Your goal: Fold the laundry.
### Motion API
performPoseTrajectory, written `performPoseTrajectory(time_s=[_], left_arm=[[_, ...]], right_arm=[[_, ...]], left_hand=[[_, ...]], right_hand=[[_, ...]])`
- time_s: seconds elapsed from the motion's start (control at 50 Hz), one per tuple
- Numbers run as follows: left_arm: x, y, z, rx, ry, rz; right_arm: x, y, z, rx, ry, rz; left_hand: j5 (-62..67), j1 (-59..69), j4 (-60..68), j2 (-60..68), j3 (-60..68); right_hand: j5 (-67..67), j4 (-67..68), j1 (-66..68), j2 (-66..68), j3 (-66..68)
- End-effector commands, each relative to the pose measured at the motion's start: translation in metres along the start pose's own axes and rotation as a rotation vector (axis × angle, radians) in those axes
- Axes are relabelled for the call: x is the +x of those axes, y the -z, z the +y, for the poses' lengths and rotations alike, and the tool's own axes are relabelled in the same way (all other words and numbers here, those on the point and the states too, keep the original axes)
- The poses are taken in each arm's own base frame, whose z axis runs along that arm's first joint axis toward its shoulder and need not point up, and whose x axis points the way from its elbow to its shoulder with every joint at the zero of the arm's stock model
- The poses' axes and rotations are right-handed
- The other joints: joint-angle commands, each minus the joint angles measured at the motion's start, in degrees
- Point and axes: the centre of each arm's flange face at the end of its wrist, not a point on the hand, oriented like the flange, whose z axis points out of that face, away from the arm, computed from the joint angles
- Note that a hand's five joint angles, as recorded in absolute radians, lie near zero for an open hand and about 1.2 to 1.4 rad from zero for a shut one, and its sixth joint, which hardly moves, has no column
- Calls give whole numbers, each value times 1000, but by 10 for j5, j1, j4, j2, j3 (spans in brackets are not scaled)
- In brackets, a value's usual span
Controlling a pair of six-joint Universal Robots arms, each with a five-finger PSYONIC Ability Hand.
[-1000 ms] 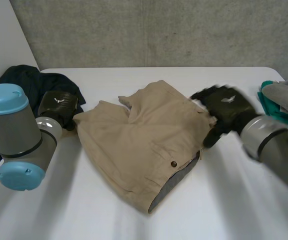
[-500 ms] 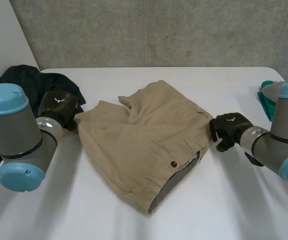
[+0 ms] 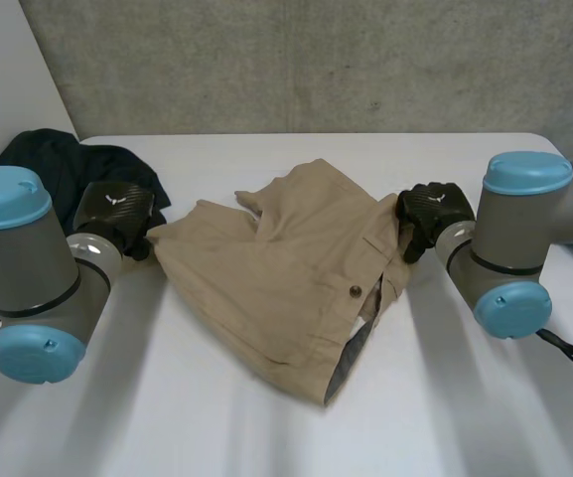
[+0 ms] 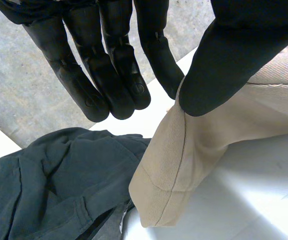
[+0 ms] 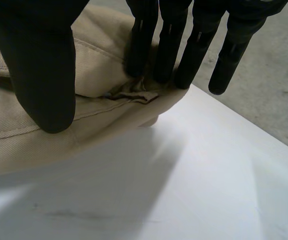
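Tan shorts (image 3: 276, 278), grey lining; dark green-black garment (image 3: 63, 164); white table (image 3: 465, 397); black left hand (image 3: 115, 211), black right hand (image 3: 433, 209).

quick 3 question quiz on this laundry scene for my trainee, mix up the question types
1. True or false: the right hand pinches an edge of the tan shorts between thumb and fingers.
2. What lies on the white table next to the left hand? A) a dark garment B) a red towel C) a cardboard box
3. How many hands hold the shorts?
Key: 1 false; 2 A; 3 one, the left hand.
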Motion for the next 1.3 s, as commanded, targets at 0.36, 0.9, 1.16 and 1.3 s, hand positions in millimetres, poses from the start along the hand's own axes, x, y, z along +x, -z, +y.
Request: performPoseTrajectory(time_s=[0.36, 0.9, 1.16, 1.3], left_arm=[[3, 1, 1, 1, 0, 22], [3, 5, 1, 1, 0, 31], [5, 6, 0, 3, -1, 36], [4, 6, 0, 3, 0, 36]], right_arm=[[-38, -7, 12, -35, -130, -23], [68, -7, -37, 74, 79, 172], [17, 21, -11, -112, -185, -15], [3, 0, 6, -106, -203, -56]], left_hand=[[137, 126, 114, 114, 119], [137, 126, 114, 114, 119], [137, 126, 114, 114, 119], [137, 126, 114, 114, 119]], right_hand=[[-39, -52, -79, -72, -65], [499, 487, 460, 466, 473], [22, 9, -18, -12, -5], [-54, -67, -94, -87, -81]])
